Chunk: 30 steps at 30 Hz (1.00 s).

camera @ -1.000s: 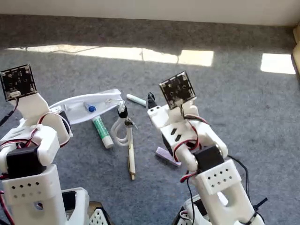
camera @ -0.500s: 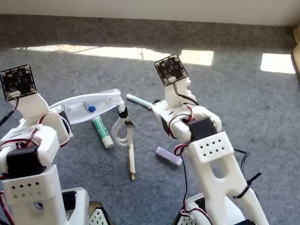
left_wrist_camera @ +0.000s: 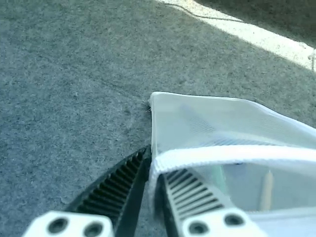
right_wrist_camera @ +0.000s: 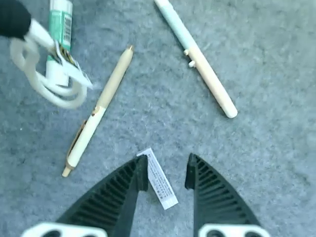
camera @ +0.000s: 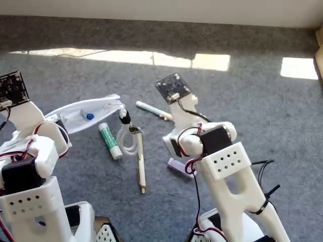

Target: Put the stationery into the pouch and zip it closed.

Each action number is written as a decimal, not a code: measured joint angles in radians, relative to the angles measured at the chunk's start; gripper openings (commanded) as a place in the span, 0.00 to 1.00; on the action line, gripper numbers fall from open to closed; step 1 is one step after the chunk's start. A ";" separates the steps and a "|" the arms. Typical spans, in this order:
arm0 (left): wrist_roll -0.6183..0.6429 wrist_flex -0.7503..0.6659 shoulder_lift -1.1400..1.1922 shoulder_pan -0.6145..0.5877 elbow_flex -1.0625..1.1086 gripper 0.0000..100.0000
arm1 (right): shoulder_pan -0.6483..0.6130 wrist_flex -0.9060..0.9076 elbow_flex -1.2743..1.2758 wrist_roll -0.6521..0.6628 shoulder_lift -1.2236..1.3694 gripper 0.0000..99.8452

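Pouch is held up far-left off the carpet, and a blue-capped item shows inside it. Left gripper is clamped on the pouch's rim at its left end. Right gripper hangs with its jaws apart and empty, directly over the small flat eraser near the centre.

Risks as I read them:
- Eraser is thin and lies flat on pile carpet. The fingertips may ride over it or snag fibres, so the grab could come up empty or flip it.
- Left hold is on one edge of soft mesh only. Any tug could collapse the opening, and then nothing slides in.
- White cord loop lies at the pouch's right end, against the glue stick and just beside the beige pen. It could get dragged along or foul the zipper.
- Mint pen lies farther off, apart from the rest. It is long and may jam crosswise at the opening.
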 measured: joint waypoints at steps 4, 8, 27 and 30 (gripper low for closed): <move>0.000 0.000 0.000 -0.011 0.000 0.01 | -0.003 0.002 0.069 0.066 0.000 0.13; 0.000 -0.003 0.000 -0.011 0.000 0.01 | -0.003 0.002 0.123 0.075 0.000 0.13; 0.000 -0.003 0.000 -0.011 0.000 0.01 | -0.127 -0.222 0.371 0.132 0.002 0.23; 0.000 -0.005 -0.003 -0.011 0.018 0.01 | -0.127 -0.256 0.382 0.137 0.002 0.23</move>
